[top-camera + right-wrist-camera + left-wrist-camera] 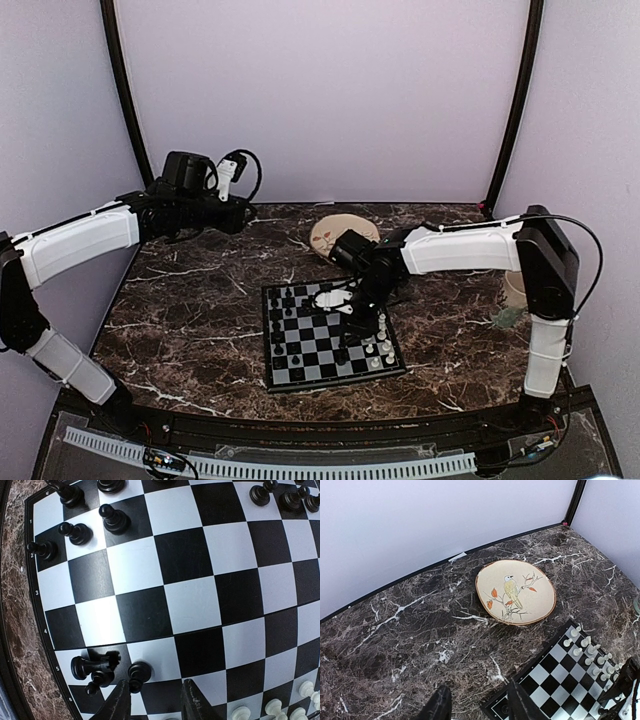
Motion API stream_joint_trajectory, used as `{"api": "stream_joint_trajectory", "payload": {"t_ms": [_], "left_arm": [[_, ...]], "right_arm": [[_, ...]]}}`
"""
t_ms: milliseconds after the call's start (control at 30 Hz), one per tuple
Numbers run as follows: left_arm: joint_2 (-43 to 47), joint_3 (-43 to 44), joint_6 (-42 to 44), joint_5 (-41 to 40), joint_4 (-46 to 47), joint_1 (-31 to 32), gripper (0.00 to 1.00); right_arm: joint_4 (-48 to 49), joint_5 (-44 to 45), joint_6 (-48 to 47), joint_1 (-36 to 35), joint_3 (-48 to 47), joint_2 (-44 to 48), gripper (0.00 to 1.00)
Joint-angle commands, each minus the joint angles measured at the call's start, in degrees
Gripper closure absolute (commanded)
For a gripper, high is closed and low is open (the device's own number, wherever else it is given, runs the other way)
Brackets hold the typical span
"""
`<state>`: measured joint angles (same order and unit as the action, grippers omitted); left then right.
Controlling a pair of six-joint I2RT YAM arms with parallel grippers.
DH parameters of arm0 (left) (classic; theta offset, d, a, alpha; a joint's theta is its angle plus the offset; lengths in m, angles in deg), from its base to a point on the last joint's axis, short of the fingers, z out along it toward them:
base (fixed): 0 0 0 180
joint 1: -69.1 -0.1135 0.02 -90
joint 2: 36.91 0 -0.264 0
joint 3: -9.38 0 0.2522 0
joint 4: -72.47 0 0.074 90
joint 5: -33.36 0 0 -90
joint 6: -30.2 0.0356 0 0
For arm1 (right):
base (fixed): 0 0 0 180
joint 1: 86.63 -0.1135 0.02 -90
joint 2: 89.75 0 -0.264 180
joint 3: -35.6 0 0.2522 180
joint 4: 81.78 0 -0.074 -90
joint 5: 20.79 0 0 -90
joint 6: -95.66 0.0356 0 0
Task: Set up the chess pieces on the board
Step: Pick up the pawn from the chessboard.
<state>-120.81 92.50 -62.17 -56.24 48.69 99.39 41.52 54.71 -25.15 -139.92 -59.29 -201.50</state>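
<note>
I judge setup partly done: on the board (300, 378) mid-table, most chess pieces (114, 520) stand in rows, while a black cluster (95, 669) waits unsorted beside my right gripper (156, 689), fingers apart and empty.

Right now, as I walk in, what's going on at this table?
The right fingers hover open over the board, holding nothing, right beside a small cluster of black pieces near one edge, at least one of them toppled. More black pieces stand along the neighbouring edge, and the white pieces are grouped on the opposite side. The left fingers are open and empty, off the board, over the table near the bird plate.
</note>
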Motion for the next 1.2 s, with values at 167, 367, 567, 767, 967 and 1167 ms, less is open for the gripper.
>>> {"api": "stream_joint_trajectory", "payload": {"t_ms": [167,367,567,767,967,1167], "left_arm": [[1.69,-0.09,0.02,1.33,1.0,0.08,0.6],[1.2,0.0,-0.34,1.91,0.96,0.12,0.6],[1.36,-0.1,-0.09,0.95,1.11,0.06,0.6],[2.31,-0.6,-0.26,-0.72,1.7,0.12,0.6],[3.03,-0.89,-0.18,-2.43,1.99,0.09,0.6],[3.28,-0.95,0.0,-2.82,1.88,0.13,0.59]], "right_arm": [[-1.61,0.34,-0.02,-1.3,-1.44,-0.82,0.71],[-1.96,0.27,0.51,-1.37,-3.31,-2.28,0.84],[-3.18,1.55,1.01,-1.41,-6.75,-4.37,0.92],[-3.4,1.96,0.76,-1.37,-12.06,-7.11,0.92],[-5.67,1.28,2.43,-1.45,-22.54,-13.56,0.93],[-7.47,-0.66,3.4,-1.78,-29.84,-17.85,0.93]]}}
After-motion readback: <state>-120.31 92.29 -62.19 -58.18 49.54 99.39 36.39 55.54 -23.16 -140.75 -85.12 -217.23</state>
